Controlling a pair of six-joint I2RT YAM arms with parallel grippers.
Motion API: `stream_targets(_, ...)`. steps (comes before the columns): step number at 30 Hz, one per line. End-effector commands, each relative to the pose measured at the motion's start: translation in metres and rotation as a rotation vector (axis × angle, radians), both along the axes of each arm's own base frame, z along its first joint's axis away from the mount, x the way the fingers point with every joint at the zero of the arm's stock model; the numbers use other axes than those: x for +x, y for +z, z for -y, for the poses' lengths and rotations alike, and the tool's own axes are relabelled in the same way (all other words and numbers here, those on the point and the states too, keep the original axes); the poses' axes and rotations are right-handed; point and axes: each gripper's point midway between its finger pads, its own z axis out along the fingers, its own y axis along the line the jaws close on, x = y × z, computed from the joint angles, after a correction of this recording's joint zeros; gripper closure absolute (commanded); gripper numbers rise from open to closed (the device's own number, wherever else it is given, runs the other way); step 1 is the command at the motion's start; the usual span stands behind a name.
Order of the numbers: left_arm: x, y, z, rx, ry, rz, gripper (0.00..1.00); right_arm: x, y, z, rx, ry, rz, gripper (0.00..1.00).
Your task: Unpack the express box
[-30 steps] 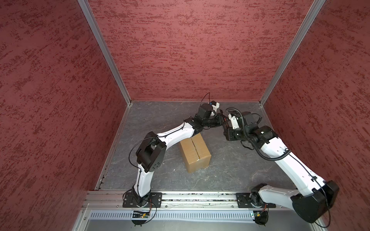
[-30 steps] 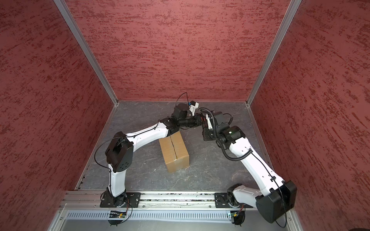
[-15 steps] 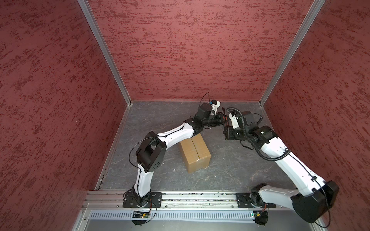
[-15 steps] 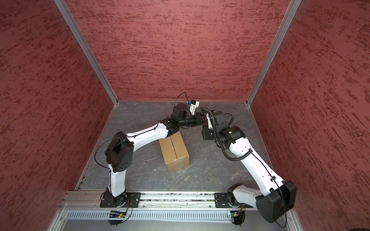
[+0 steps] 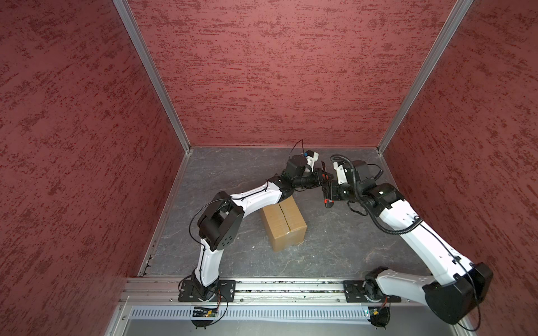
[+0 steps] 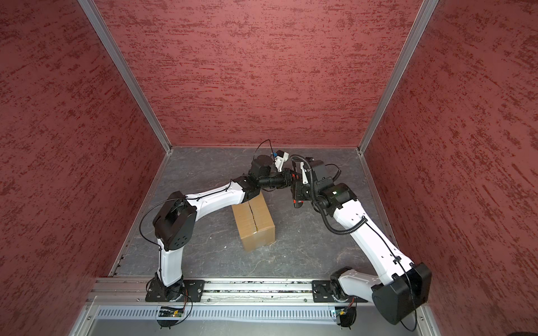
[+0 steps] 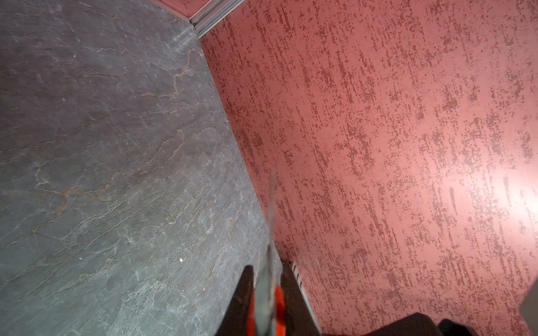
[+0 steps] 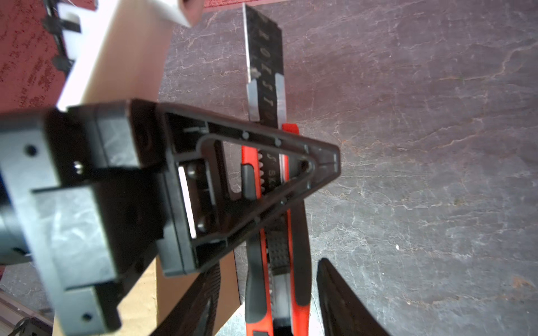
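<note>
Cardboard express box (image 5: 292,222) shut — L gripper (image 7: 266,291) clamps knife (image 8: 276,250).

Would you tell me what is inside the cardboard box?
Its contents cannot be seen: the express box is closed, top flaps meeting at a centre seam. The left arm also covers its far end in both top views.

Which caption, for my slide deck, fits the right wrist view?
The left gripper clamps the red utility knife, blade extended, while the right gripper stands open around its handle.

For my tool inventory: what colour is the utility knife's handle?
Red-orange with black grip parts; the right wrist view shows the utility knife best.
</note>
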Motion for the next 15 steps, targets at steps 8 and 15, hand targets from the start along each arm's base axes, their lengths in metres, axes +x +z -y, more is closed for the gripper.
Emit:
stream_targets(8,-0.007,0.037,-0.002,-0.085,-0.018,0.068,0.89,0.011,0.002,-0.004,-0.001,-0.017,0.019,0.44)
stream_targets(15,-0.013,0.041,-0.002,-0.122,-0.032,0.065,0.89,0.017,0.004,-0.007,-0.003,-0.003,0.034,0.45)
